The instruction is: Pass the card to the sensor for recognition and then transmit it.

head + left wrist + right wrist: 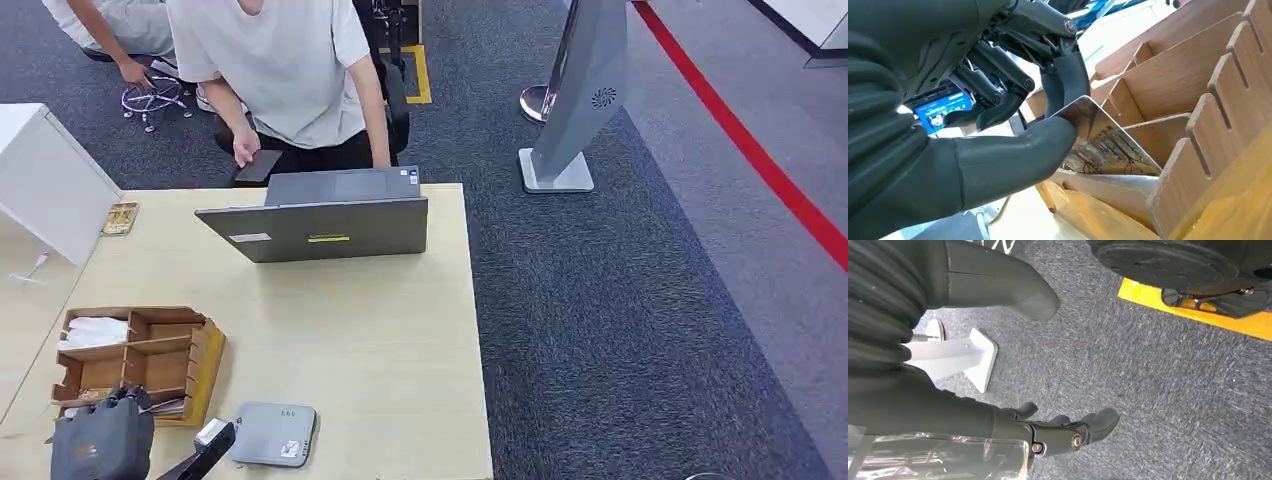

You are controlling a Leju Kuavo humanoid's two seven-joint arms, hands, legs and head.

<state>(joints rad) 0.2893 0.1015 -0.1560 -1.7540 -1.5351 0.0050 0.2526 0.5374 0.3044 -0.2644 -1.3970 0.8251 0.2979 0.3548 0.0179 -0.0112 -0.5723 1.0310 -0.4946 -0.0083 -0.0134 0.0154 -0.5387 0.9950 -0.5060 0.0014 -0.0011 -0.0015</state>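
Note:
My left hand [103, 437] sits at the near left of the table, over the front end of a wooden organizer [140, 350]. In the left wrist view its thumb [1013, 155] and a dark finger pinch a glossy printed card [1108, 145], which stands tilted in a wooden compartment [1168, 90]. The sensor, a flat grey reader [275, 435], lies on the table just right of that hand. My right hand [1058, 432] hangs over the grey carpet, holding nothing, its fingers apart.
An open grey laptop [320, 228] stands at the far side of the table [390, 350]. A person [285, 70] behind it holds a phone [258, 165]. A white cabinet [45, 185] is at the left and a grey stand [580, 100] on the carpet at the right.

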